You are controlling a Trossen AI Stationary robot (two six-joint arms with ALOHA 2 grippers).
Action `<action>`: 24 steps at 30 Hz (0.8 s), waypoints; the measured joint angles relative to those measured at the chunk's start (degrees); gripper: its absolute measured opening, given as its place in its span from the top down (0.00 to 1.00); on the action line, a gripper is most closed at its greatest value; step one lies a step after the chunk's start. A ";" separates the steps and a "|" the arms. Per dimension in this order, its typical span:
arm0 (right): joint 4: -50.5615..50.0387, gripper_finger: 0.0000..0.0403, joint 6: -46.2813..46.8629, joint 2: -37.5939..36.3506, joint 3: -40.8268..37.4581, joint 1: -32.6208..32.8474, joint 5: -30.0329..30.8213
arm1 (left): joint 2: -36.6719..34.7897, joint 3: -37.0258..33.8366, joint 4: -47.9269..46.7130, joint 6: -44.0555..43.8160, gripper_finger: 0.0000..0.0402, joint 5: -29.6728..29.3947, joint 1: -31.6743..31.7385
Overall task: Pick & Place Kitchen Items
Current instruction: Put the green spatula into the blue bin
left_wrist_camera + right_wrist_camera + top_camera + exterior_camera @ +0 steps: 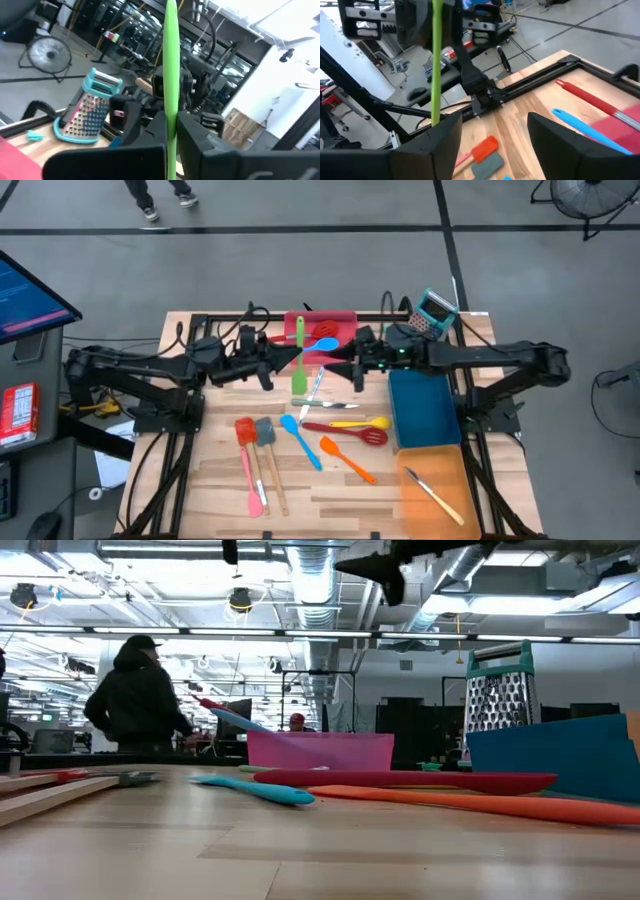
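The slim green long-handled utensil (pixel 299 356) is sitting between the two grippers above the table's middle, near the red rectangular tray (pixel 322 332). The left gripper (pixel 292 358) is clamping its fingers (pixel 197 145) on the green shaft. The right gripper (pixel 333 363) is facing it with its fingers (pixel 559 140) spread apart, the green shaft not touching either of them. Farther out on the wooden table (pixel 220 480), other coloured spatulas and spoons are lying loose, and silver cutlery (pixel 432 492) is resting in the orange tray (pixel 450 452).
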 joint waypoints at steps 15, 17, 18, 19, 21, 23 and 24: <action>-1.13 0.39 -0.39 8.84 9.86 3.34 -1.66 | 2.52 -0.03 4.00 -1.18 0.99 5.68 -0.09; -1.36 0.39 -0.39 8.59 9.85 3.51 -1.64 | 2.72 -0.03 4.01 -1.08 0.99 5.70 -0.09; -1.22 0.39 -0.39 8.55 9.85 3.51 -1.68 | 2.75 -0.03 3.91 -0.33 0.99 5.72 -0.09; -1.39 0.39 -0.37 8.49 9.85 3.51 -1.72 | 2.75 -0.03 3.87 0.51 0.99 5.70 -0.09; -2.99 0.40 -0.37 8.02 9.84 3.70 -2.12 | 2.75 -0.03 3.93 1.74 0.99 5.70 -0.09; -3.99 0.40 -0.35 7.60 9.83 4.01 -2.37 | 2.75 -0.03 3.88 1.92 0.99 5.65 -0.09; -4.32 0.40 -0.35 7.51 9.85 4.21 -2.46 | 2.75 -0.03 3.88 2.09 0.99 5.65 -0.09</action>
